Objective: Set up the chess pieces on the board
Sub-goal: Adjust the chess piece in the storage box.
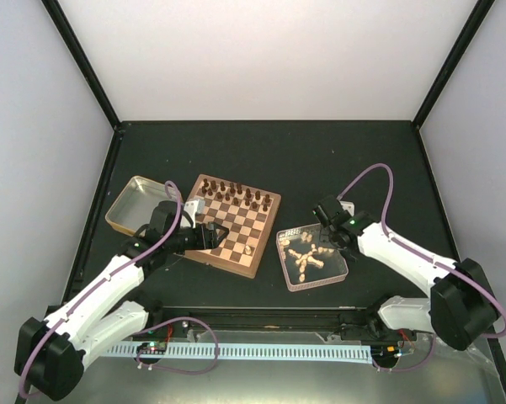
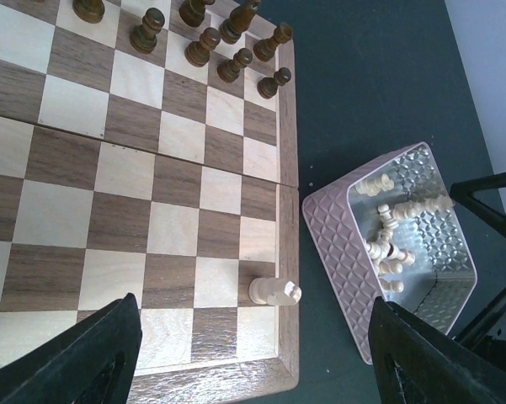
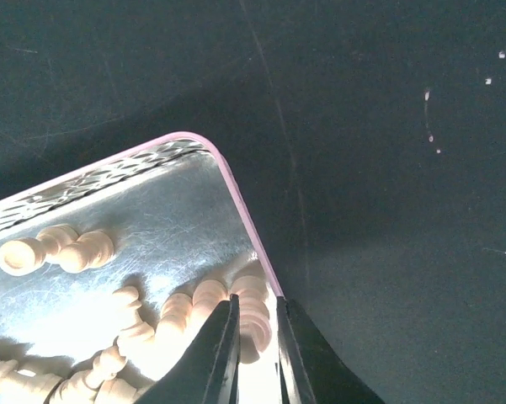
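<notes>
The right gripper [image 3: 255,305] pinches a piece [image 3: 251,326] at the far right rim of the tray [image 3: 236,181].
Lift straight up, clear of that rim; the left gripper [image 2: 254,301] hangs spread over the board [image 2: 177,227].

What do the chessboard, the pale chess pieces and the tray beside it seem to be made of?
The chessboard looks like wood, smooth and matt: grain shows in its light and dark squares. The pale chess pieces look like turned, unpainted wood, though the pictures leave plastic open. The tray seems thin, opaque pinkish plastic: embossed diamond pattern on its walls, glossy floor.
</notes>
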`<state>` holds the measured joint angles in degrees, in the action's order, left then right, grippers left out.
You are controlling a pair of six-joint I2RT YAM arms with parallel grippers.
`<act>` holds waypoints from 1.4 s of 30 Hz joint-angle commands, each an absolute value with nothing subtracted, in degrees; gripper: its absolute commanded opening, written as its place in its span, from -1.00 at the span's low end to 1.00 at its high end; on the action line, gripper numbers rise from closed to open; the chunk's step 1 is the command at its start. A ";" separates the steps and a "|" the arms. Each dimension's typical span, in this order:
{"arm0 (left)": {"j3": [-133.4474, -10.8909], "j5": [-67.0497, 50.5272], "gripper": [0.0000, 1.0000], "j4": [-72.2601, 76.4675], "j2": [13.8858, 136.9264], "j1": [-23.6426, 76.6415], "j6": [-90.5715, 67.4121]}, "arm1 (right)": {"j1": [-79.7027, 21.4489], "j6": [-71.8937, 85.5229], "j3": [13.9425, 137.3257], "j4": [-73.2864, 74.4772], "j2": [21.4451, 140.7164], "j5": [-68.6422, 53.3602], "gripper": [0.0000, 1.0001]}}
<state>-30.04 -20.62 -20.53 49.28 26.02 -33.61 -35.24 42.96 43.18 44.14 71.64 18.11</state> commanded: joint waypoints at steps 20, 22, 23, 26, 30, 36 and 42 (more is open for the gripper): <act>-32.61 -19.32 0.51 -20.48 49.39 26.37 -32.44 | -34.99 42.50 41.87 42.02 76.00 16.83 -0.71; -32.61 -19.34 0.51 -20.50 49.37 26.41 -32.48 | -35.05 42.49 41.68 41.93 76.19 16.54 -0.69; -32.61 -19.34 0.51 -20.58 49.33 26.37 -32.47 | -34.99 42.40 41.66 41.85 76.29 16.38 -0.68; -32.61 -19.22 0.51 -20.65 49.23 26.39 -32.48 | -35.06 42.53 41.50 42.07 76.68 16.24 -0.60; -32.52 -19.07 0.52 -20.73 49.04 26.37 -32.43 | -35.10 42.69 41.49 42.68 76.49 17.30 -0.58; -32.43 -18.90 0.52 -20.71 49.13 26.37 -32.45 | -35.14 42.82 41.90 43.60 76.19 18.60 -0.61; -32.43 -18.76 0.52 -20.69 49.13 26.37 -32.43 | -35.55 43.04 43.03 45.25 74.28 20.04 -0.75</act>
<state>-30.09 -19.59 -20.71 49.25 26.02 -33.17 -35.29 42.35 42.94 41.60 75.40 17.74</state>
